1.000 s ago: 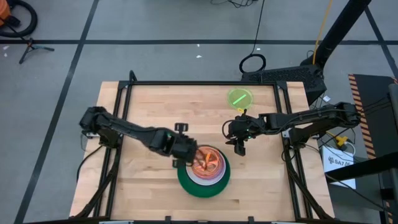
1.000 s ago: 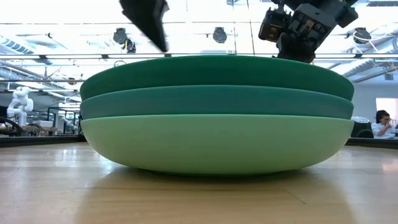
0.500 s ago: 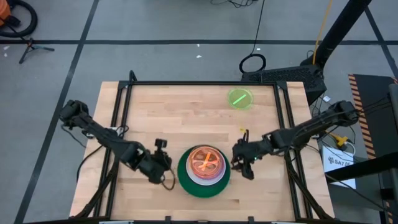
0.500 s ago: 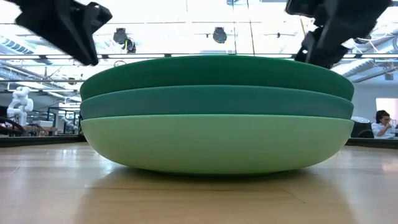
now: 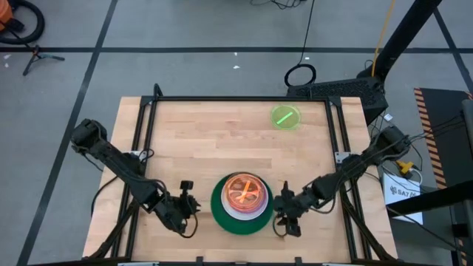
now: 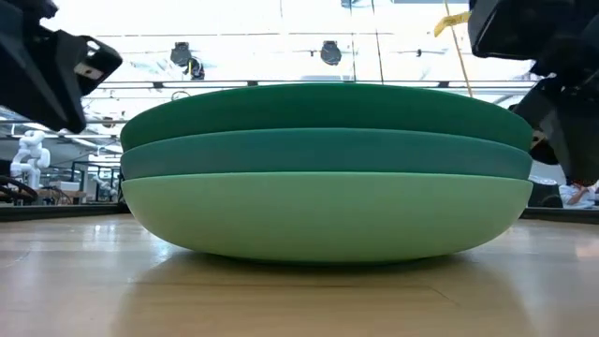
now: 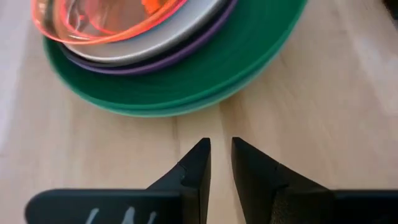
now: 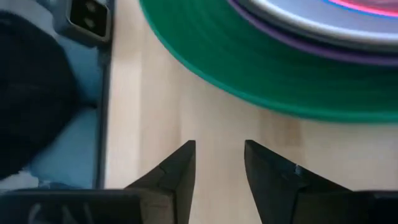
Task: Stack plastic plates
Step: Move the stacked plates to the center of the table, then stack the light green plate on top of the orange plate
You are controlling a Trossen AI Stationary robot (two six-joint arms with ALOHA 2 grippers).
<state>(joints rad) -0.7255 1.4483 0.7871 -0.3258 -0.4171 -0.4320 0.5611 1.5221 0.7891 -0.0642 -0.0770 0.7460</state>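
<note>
1. High view: the stack of plates [image 5: 242, 203] sits near the table's [image 5: 199, 140] front edge, centre. Dark green rim at the bottom, white and purple above, orange plate [image 5: 242, 191] on top. One lime plate [image 5: 285, 117] lies alone toward the far right of the table, well apart from the stack. Judgement: task mostly done; the lime plate is left to add. Left gripper [image 5: 189, 201] is just beside the stack on its left, right gripper [image 5: 284, 207] just beside it on its right; neither touches a plate.

2. Low view: three large plates nest close to the camera, mint plate [image 6: 323, 215] on the table, teal plate [image 6: 323, 153] in the middle, dark green plate [image 6: 323, 108] on top. Dark arm parts show at both edges; upper plates hidden.

3. Left wrist view: fingers a narrow gap apart, holding nothing, w/ bare table between. Stack is just ahead.

4. Right wrist view: fingers slightly apart, empty. Green rim near, not touching.
</note>
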